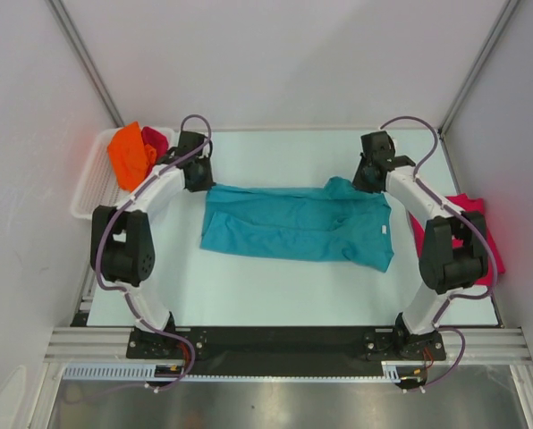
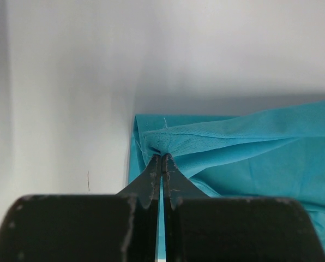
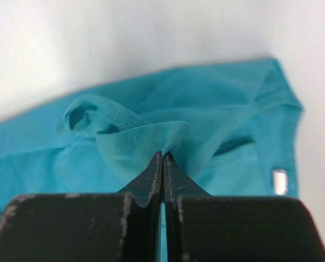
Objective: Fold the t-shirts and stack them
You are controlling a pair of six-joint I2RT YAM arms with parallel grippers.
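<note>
A teal t-shirt lies across the middle of the table, folded lengthwise into a wide band. My left gripper is shut on its far left corner; in the left wrist view the fingertips pinch a fold of the teal t-shirt. My right gripper is shut on the far right part near the collar; in the right wrist view the tips clamp a raised flap of the teal t-shirt. An orange t-shirt and a crimson-pink t-shirt sit in the basket. Another crimson-pink t-shirt lies at the right edge, partly behind the right arm.
A white slatted basket stands at the table's far left edge. White walls close in the table at the back and both sides. The arm bases stand on a black rail at the near edge.
</note>
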